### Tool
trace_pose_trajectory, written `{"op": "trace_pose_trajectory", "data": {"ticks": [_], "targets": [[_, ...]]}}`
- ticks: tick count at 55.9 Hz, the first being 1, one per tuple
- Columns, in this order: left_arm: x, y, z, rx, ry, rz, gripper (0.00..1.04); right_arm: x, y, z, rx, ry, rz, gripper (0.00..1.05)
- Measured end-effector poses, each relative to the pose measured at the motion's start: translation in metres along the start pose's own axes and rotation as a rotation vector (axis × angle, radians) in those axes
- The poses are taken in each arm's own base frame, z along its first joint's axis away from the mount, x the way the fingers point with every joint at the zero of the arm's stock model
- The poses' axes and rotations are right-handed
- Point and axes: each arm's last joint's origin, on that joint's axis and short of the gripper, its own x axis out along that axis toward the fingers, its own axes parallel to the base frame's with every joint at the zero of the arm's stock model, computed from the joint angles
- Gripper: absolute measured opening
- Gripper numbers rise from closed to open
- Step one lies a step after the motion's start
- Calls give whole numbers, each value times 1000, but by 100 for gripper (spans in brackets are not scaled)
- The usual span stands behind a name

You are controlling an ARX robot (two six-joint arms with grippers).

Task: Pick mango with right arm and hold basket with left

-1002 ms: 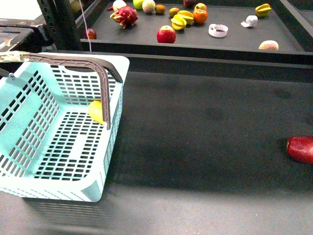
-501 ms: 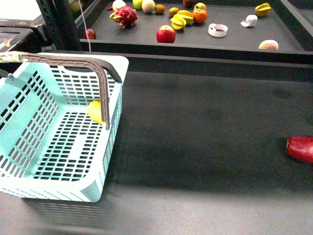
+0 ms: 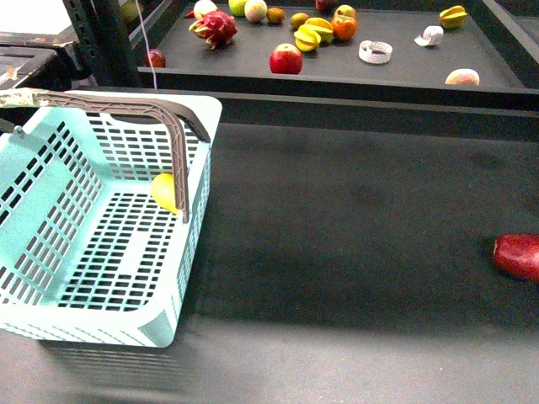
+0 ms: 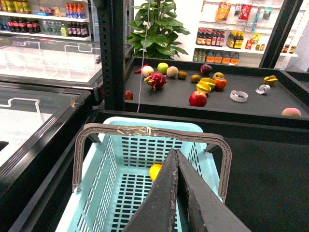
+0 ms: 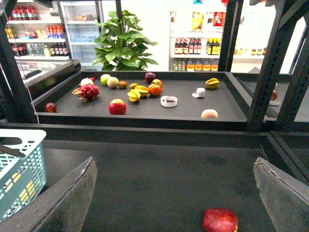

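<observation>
The pale turquoise basket (image 3: pixel 101 261) stands at the left of the dark table, its grey-brown handles (image 3: pixel 173 139) raised. The yellow mango (image 3: pixel 165 192) lies inside it against the right wall, partly behind a handle. Neither arm shows in the front view. In the left wrist view my left gripper (image 4: pixel 175 154) is shut and empty, hovering above the basket (image 4: pixel 140 152), with the mango (image 4: pixel 155 171) just to the left of its fingers. In the right wrist view my right gripper (image 5: pixel 175 162) is open and empty over bare table, with the basket's corner (image 5: pixel 19 166) far to one side.
A dark red fruit (image 3: pixel 518 255) lies at the table's right edge and shows between my right fingers (image 5: pixel 220 220). A raised black shelf (image 3: pixel 253 71) behind holds a dragon fruit (image 3: pixel 216 26), a red apple (image 3: pixel 286 60), star fruits (image 3: pixel 313 34) and a tape roll (image 3: pixel 376 52).
</observation>
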Motion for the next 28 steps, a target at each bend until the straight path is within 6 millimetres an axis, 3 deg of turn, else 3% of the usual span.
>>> {"op": "trace_pose_trajectory", "data": {"ticks": [12, 28], "targets": [[-12, 0, -3, 0, 10, 0, 2, 0, 0, 0, 0, 0, 0, 97], [-13, 0, -3, 0, 6, 0, 5, 0, 0, 0, 0, 0, 0, 97]]}}
